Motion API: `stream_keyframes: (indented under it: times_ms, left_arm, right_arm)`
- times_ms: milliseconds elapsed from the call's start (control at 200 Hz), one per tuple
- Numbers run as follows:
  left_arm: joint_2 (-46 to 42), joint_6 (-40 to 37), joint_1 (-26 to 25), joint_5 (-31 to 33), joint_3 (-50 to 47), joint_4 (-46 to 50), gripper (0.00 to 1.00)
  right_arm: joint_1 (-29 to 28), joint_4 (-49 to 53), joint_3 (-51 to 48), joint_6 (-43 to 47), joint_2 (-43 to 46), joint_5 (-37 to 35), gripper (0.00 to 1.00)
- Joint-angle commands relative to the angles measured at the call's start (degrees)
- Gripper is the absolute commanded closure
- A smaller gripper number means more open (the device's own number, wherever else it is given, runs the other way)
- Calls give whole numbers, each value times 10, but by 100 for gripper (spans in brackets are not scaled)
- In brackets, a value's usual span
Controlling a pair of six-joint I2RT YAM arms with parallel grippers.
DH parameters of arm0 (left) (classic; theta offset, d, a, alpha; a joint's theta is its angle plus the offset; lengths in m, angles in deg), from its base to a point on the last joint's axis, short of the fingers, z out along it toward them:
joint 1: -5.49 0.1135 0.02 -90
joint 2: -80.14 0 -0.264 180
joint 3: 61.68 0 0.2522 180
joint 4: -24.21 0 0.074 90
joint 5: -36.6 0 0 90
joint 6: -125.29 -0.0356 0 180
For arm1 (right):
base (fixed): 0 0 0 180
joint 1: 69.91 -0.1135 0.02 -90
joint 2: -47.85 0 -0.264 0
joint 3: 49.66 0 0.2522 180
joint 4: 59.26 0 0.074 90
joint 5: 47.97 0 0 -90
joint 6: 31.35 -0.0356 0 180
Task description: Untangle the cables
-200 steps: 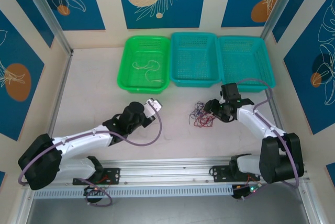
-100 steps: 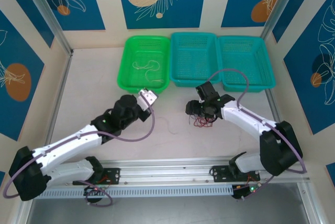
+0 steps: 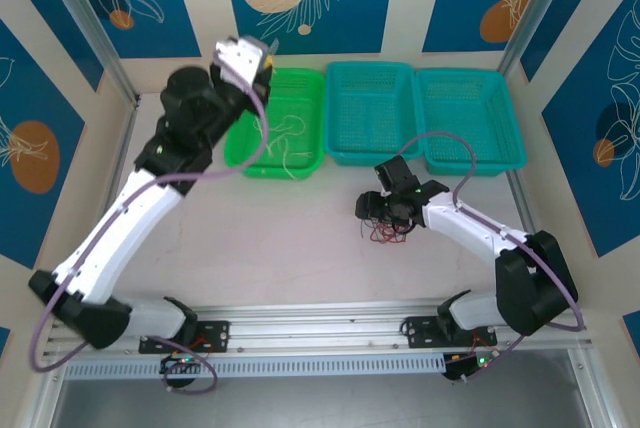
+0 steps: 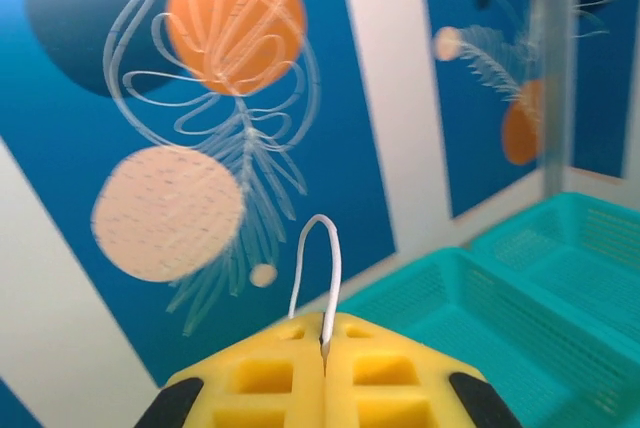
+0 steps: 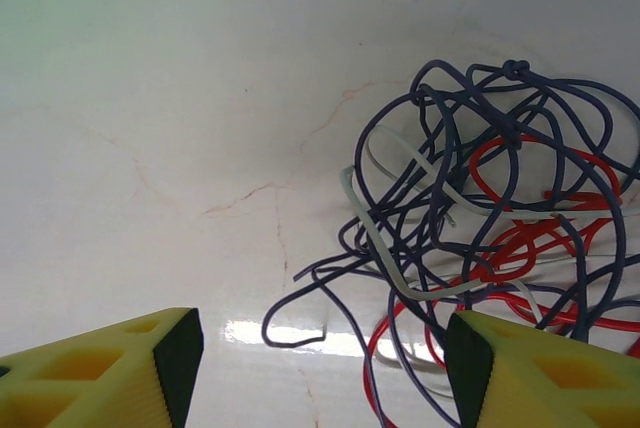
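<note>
From above, the left gripper [image 3: 243,53] hangs high over the far-left corner of the green basket [image 3: 290,170], probably to drop its catch among the cream cables [image 3: 285,133] lying inside. The right gripper [image 3: 385,210] crouches over the tangle of cables [image 3: 388,233] on the table [image 3: 300,238], right of centre.

Left wrist: the jaws are together, pinching a single cream cable [image 4: 322,268].

Right wrist: the jaws stand apart, straddling the near edge of the dark, red and cream tangle [image 5: 490,238], seemingly ready to pick.
</note>
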Motion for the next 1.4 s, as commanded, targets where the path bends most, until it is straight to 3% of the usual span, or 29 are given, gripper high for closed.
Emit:
stream_keyframes:
  times_ms: [0,255,675,715,785,845,990,1055,1290,1395]
  left_arm:
    - [86,24,50,-51,78,47,100]
    - [259,72,109,-80,206,103,100]
    - [429,139,123,-81,188,137,100]
    - [438,141,123,-76,187,142,91]
    - [449,142,127,-71,187,147,61]
    - [452,140,130,-70,186,151,54]
    - [403,141,131,-83,134,116,42]
    - [360,151,130,-98,98,91,41]
    - [129,245,118,-169,-123,-65,39]
    - [25,276,79,-178,-231,-126,38]
  right_arm:
    - [-1,10,1,-6,25,8,33]
    - [-3,23,-11,-15,56,4,33]
    - [-4,41,-26,-22,88,5,33]
    - [-4,44,-26,-22,91,5,33]
    - [-5,50,-26,-22,98,1,33]
    - [-4,52,-27,-21,105,-3,34]
    - [-4,54,-28,-23,116,-10,33]
    - [0,56,-30,-24,116,-12,33]
    - [55,49,-51,-25,127,7,31]
    - [87,26,-69,-11,126,24,26]
